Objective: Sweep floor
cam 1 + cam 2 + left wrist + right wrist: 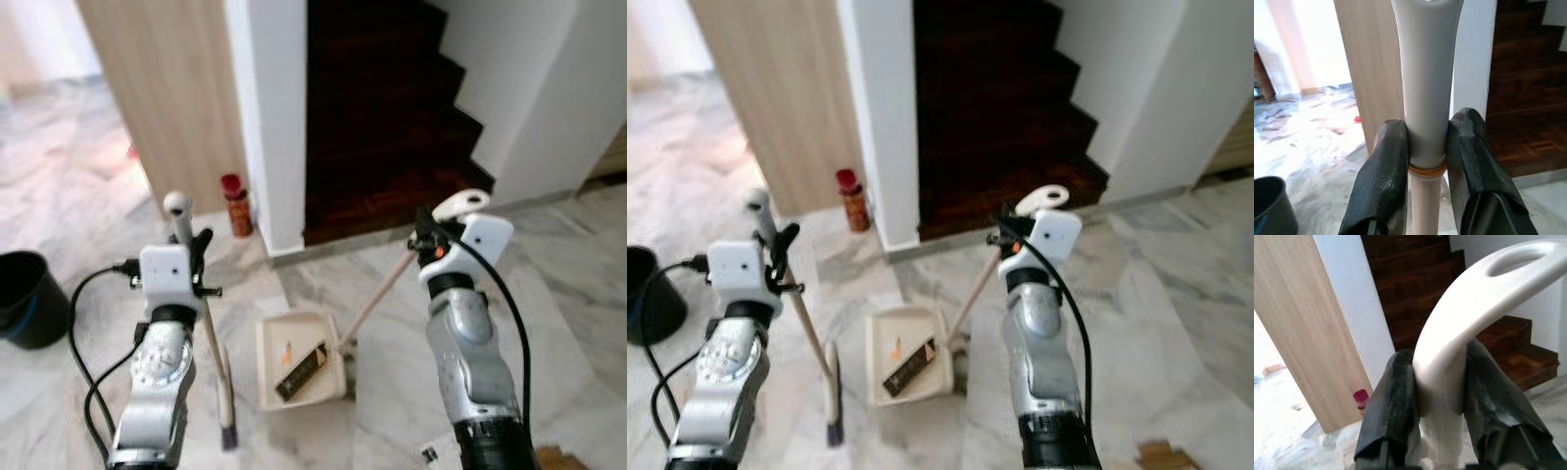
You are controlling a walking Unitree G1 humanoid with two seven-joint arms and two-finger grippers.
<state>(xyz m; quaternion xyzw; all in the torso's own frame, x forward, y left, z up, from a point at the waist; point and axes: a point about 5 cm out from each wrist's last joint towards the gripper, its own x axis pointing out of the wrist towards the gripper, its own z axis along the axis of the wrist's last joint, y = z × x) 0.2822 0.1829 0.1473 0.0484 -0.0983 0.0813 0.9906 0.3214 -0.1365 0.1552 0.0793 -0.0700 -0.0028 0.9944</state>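
Marble floor [549, 294] before a dark wooden staircase [382, 117] carries a cream dustpan [299, 360] holding debris. Left gripper [1426, 161] fingers pinch the upright broom [208, 333] handle; right gripper [1440, 396] fingers pinch the dustpan's looped handle [460, 205].

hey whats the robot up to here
It is sweeping up on a marble floor near a dark staircase. The left claw is shut on the broom handle, with the broom head down by the floor. The right claw is shut on the looped handle of a long-handled dustpan. The pan sits on the floor between the arms and already holds a dark wrapper and a small orange scrap.
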